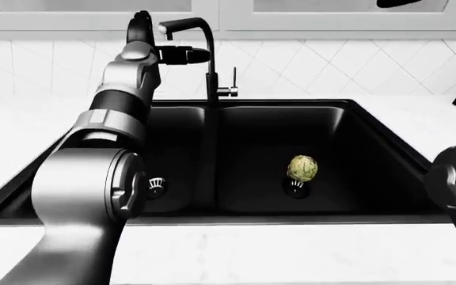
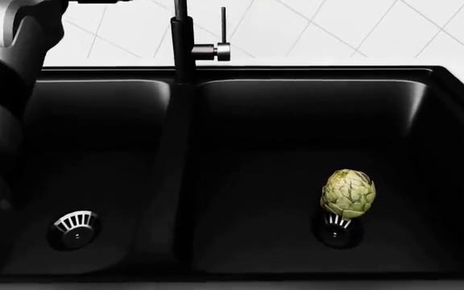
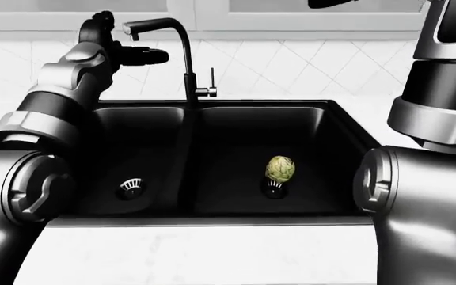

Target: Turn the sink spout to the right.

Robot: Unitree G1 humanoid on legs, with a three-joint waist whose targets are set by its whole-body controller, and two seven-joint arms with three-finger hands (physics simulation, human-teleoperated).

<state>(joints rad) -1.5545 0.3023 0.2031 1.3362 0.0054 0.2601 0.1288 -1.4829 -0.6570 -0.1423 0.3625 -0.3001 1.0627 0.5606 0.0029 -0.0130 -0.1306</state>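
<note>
A tall matte-black sink spout (image 1: 192,35) rises from the rim between the two basins of a black double sink (image 1: 355,127), arching over to the left in the left-eye view, its outlet above the left basin. The left hand (image 1: 172,52) is raised beside the arch, one of its dark fingers (image 1: 188,55) extended just under it; whether they touch is unclear. A green artichoke (image 2: 347,193) sits on the right basin's drain. The right hand is mostly out of view.

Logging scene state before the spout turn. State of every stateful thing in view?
spout: nozzle points to the view's left, not yet turned right
left hand: raised by the nozzle, fingers open, no grip visible
faucet handle: upright
artichoke: upright on the right basin's drain
left drain: uncovered
</note>
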